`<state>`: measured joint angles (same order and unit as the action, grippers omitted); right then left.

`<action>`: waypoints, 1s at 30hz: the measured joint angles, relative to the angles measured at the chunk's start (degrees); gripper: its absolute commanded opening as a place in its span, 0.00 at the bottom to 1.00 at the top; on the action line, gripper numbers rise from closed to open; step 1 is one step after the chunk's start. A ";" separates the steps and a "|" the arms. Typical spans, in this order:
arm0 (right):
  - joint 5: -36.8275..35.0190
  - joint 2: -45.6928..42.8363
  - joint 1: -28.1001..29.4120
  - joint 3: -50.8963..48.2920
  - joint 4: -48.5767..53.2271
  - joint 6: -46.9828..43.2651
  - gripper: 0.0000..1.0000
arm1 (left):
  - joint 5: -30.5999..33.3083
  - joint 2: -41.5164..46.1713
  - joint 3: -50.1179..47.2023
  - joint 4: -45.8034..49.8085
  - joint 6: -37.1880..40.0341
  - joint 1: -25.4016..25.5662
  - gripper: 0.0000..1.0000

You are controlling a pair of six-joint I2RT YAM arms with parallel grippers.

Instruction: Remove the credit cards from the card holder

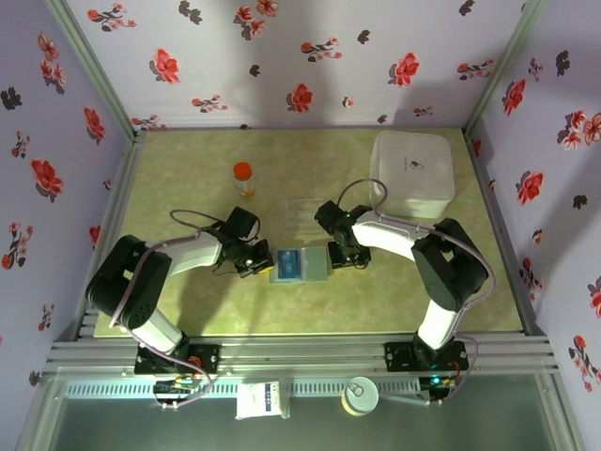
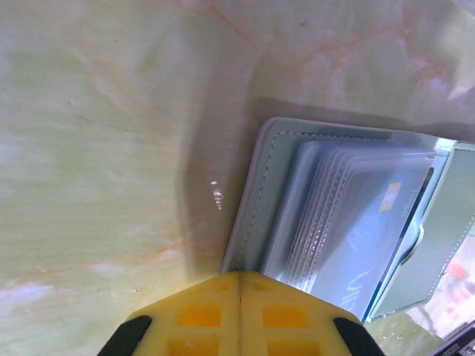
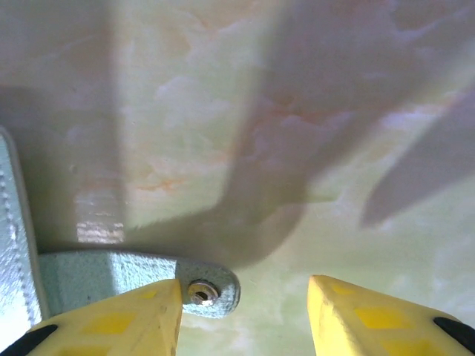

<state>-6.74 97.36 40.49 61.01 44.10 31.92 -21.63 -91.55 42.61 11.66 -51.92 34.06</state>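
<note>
Card holder (image 1: 300,265) open w/ cards (image 2: 364,237) inside.

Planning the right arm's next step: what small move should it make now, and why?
Probably nudge the right gripper sideways over the snap tab and close. Its jaws are open, the tab only just pokes past one finger, and the card holder lies open with the blue card in its sleeve.

Holder (image 1: 299,265) lies open mid-worktop (image 1: 188,315), between the two tools. Left tool (image 1: 260,262) is at its left edge; right tool (image 1: 344,256) is at its right, beside the tab (image 3: 111,276). Cards (image 2: 364,237) are tucked inside, count unclear. Bottle (image 1: 243,177) stands behind-left, box (image 1: 413,174) back-right.
</note>
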 measured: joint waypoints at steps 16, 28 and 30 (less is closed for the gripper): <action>4.76 -9.29 0.00 2.69 2.60 1.31 0.50 | 0.24 -0.11 0.85 -0.04 -0.42 1.27 0.00; 17.84 -7.28 0.79 -0.39 -12.22 7.15 0.46 | 2.21 0.26 2.14 1.68 -0.37 1.31 0.04; 19.30 -6.34 0.85 -1.14 -14.53 7.82 0.45 | 2.80 1.14 2.19 2.38 -0.37 1.31 0.06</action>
<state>12.56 91.02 41.34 59.88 29.56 39.75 -18.83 -90.41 44.80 14.04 -52.29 35.38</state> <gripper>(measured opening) 0.459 0.048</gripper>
